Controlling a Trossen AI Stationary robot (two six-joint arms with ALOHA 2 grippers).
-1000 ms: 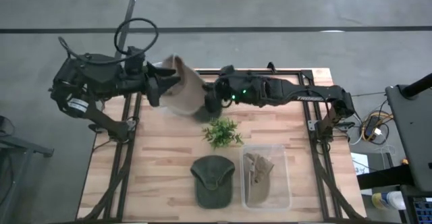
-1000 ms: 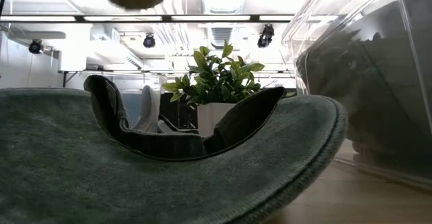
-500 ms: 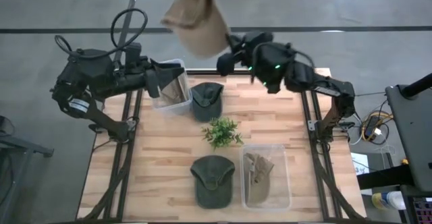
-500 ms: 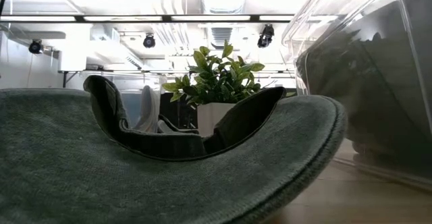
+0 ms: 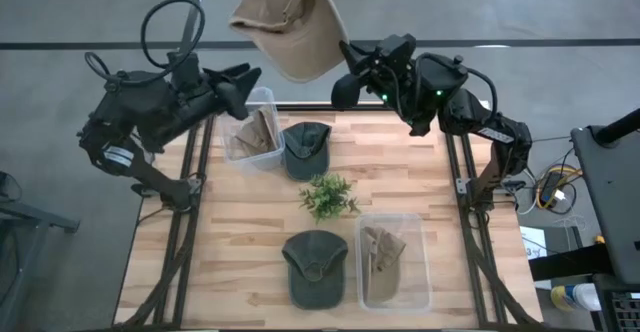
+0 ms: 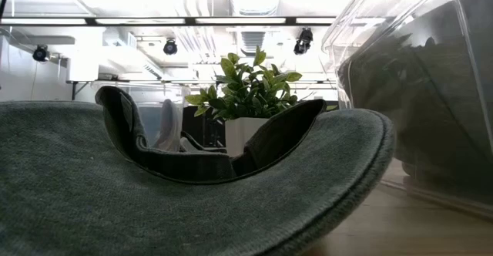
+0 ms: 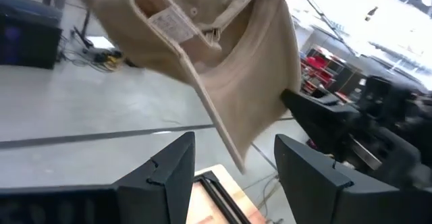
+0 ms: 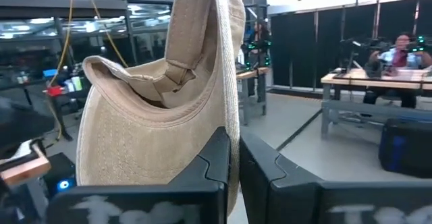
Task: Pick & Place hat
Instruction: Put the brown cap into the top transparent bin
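A tan hat (image 5: 285, 22) is high in the air above the table's far edge, held by my right gripper (image 5: 345, 80). It also shows in the right wrist view (image 8: 155, 109) and the left wrist view (image 7: 216, 55). My left gripper (image 5: 245, 77) is open and empty, raised above a clear bin (image 5: 262, 100) at the far left and pointing at the hat; its fingers (image 7: 169, 173) stand apart below the hat. The bin holds another tan hat (image 5: 255, 134). My right gripper pinches the tan hat's stitched brim edge (image 8: 231, 119) between its two shut fingers (image 8: 217, 153). The hat is lifted clear of everything and stretches away from the fingers toward the table's left, its inside and back strap (image 8: 181, 70) showing.
A dark green hat (image 5: 305, 150) lies beside the far-left bin. A small potted plant (image 5: 328, 194) stands mid-table. Another dark green hat (image 5: 316, 267) lies near the front edge, filling the low view (image 6: 192, 202). A second clear bin (image 5: 420, 272) at the front right holds a tan hat (image 5: 383, 252).
My right gripper has risen from over the far-left bin with the tan hat and gone toward the far edge; the hat is now high and clear of the table. My left gripper has left the bin's side, risen and tipped upward.
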